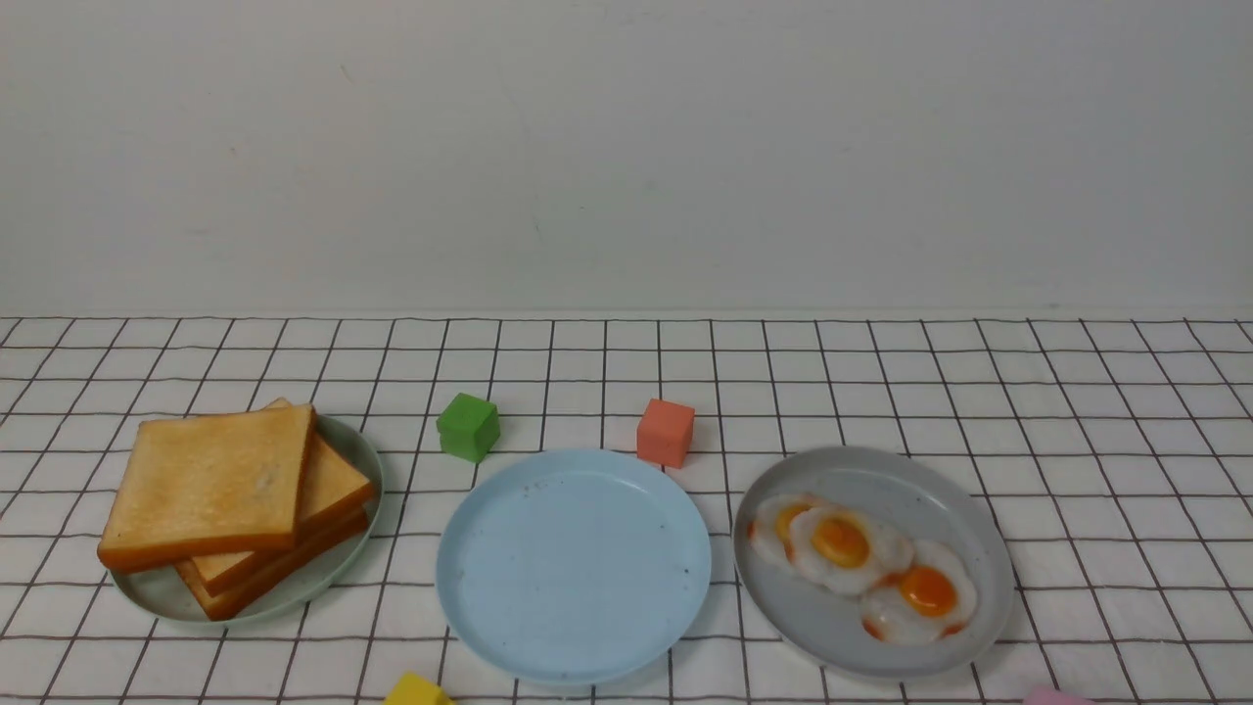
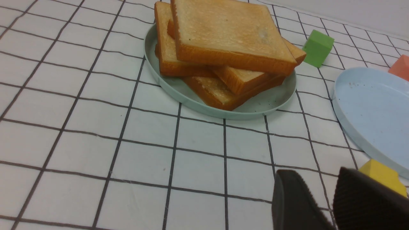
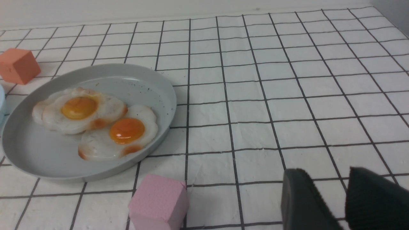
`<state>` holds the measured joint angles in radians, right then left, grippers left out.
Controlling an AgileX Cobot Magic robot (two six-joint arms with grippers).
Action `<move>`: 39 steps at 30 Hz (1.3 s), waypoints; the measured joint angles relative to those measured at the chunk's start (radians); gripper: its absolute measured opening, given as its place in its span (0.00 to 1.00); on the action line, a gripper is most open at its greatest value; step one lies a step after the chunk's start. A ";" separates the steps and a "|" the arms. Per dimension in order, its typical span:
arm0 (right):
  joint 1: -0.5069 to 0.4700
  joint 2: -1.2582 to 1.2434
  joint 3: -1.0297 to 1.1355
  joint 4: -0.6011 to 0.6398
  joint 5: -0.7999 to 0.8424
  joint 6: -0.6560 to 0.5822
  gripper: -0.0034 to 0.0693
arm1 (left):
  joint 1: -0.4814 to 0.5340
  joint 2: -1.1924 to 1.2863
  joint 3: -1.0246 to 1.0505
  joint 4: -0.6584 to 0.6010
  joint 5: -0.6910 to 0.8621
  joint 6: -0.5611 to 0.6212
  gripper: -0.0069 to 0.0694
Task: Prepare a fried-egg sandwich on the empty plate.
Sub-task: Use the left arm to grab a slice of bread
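The empty plate (image 1: pixel 573 568), light blue with tiny dark specks, lies at the table's front centre with nothing on it; part of it (image 2: pixel 370 108) shows in the left wrist view. No fried-egg sandwich is in view. Several toast slices (image 1: pixel 210 485) are stacked on a pale green plate (image 1: pixel 323 578) at the left. Fried eggs (image 1: pixel 842 539) overlap on a grey plate (image 1: pixel 881 470) at the right. My left gripper (image 2: pixel 314 172) is open and holds nothing, low over the cloth short of the toast. My right gripper (image 3: pixel 324 171) is open too, off to the side of the eggs (image 3: pixel 96 123). Neither arm shows in the front view.
A green cube (image 1: pixel 468 426) and an orange-red cube (image 1: pixel 666 431) stand behind the blue plate. A yellow cube (image 2: pixel 381 175) sits beside my left gripper's far finger, by the blue plate's rim. A pink cube (image 3: pixel 158 199) stands in front of the grey plate.
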<state>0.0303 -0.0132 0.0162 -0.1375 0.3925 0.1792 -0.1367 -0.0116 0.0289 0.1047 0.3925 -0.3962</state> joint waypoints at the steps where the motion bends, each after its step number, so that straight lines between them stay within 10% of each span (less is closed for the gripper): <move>1: 0.000 0.000 0.000 0.000 0.000 0.000 0.38 | 0.000 0.000 0.000 0.000 0.000 0.000 0.38; 20: 0.000 0.000 0.001 -0.028 -0.016 0.000 0.38 | 0.000 0.000 0.000 0.063 -0.006 -0.002 0.39; 39: 0.000 0.000 0.012 -0.015 -0.806 0.183 0.38 | 0.000 0.000 0.001 0.099 -0.191 -0.005 0.40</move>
<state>0.0303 -0.0132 0.0279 -0.1527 -0.4134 0.3625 -0.1367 -0.0116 0.0301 0.2033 0.2012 -0.4015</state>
